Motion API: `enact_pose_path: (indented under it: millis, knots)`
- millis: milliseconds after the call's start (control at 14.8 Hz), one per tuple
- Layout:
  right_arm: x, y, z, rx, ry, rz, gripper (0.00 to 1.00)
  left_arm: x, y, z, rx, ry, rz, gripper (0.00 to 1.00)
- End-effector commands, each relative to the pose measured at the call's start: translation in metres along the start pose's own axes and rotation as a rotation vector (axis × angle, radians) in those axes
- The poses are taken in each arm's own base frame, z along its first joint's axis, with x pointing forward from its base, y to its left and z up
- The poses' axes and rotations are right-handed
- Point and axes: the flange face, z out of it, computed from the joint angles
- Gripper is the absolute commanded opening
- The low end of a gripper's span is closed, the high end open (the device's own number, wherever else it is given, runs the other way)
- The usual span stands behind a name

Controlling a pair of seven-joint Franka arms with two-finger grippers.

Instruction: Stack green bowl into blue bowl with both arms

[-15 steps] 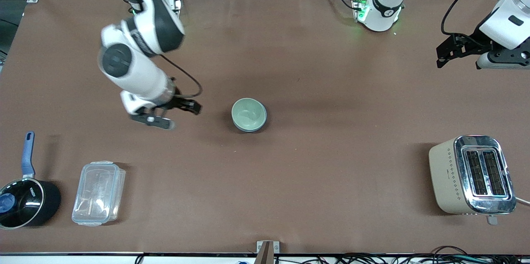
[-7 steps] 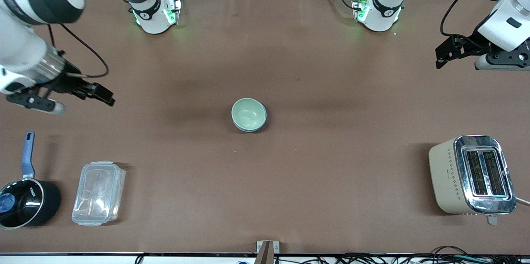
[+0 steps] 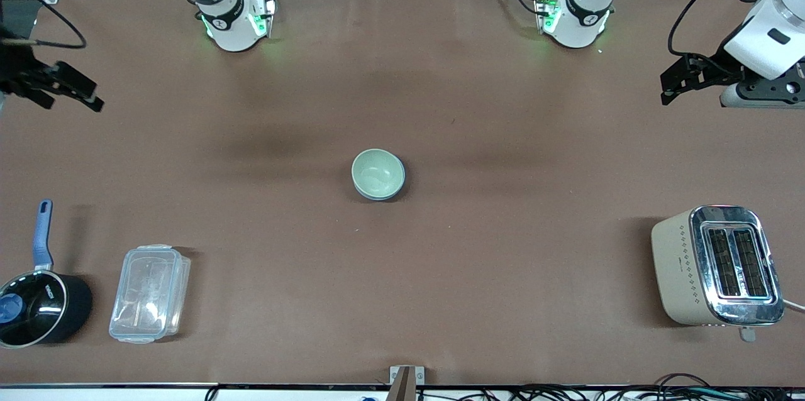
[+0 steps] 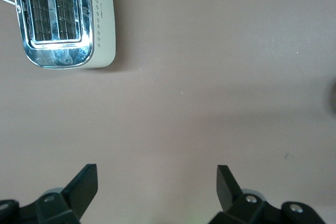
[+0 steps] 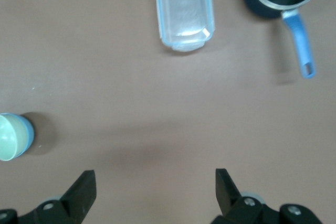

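The green bowl (image 3: pixel 377 171) sits nested inside the blue bowl (image 3: pixel 398 188) at the middle of the table; only the blue bowl's outer rim shows around it. In the right wrist view the green bowl (image 5: pixel 7 136) and the blue bowl's wall (image 5: pixel 28 134) show at the picture's edge. My right gripper (image 3: pixel 75 94) is open and empty, up over the right arm's end of the table, well away from the bowls; its own view (image 5: pixel 155 174) shows bare table between the jaws. My left gripper (image 3: pixel 666 88) is open and empty over the left arm's end and waits (image 4: pixel 157 168).
A cream and chrome toaster (image 3: pixel 717 266) stands near the front camera at the left arm's end, also in the left wrist view (image 4: pixel 63 19). A clear plastic container (image 3: pixel 149 293) and a black saucepan with blue handle (image 3: pixel 38 307) sit near the front camera at the right arm's end.
My right arm has swung away from beside the stacked bowls to the right arm's end of the table, gripper open. The bowls and my left arm stayed put.
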Motion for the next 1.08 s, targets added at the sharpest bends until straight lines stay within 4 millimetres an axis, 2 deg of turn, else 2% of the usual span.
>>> enact_pose_path:
  millis: [0,135,271,406,541,677,1015]
  knots:
    - [0.035,-0.008,-0.019,-0.056,0.01,-0.034,1.0,0.0,0.002,-0.001,-0.017,0.005,-0.001,1.0]
    - [0.057,-0.012,-0.021,-0.062,-0.034,-0.033,1.0,-0.001,0.002,-0.002,-0.015,0.007,-0.001,1.0]
    - [0.07,-0.013,-0.017,-0.071,-0.089,-0.025,1.0,-0.001,0.002,-0.003,-0.017,0.008,-0.001,1.0]
    - [0.068,-0.014,-0.014,-0.068,-0.104,-0.022,1.0,-0.001,0.002,-0.006,-0.016,0.015,-0.001,1.0]
    - [0.058,-0.019,0.004,-0.07,-0.145,-0.02,1.0,0.0,0.002,-0.007,-0.014,0.016,0.0,1.0]
    - [0.052,-0.03,0.003,-0.089,-0.143,-0.042,1.0,0.0,0.002,-0.009,-0.013,0.019,-0.003,1.0]
    - [0.054,-0.011,0.01,-0.079,-0.127,-0.004,1.0,0.003,0.001,-0.016,-0.006,0.032,0.0,1.0]
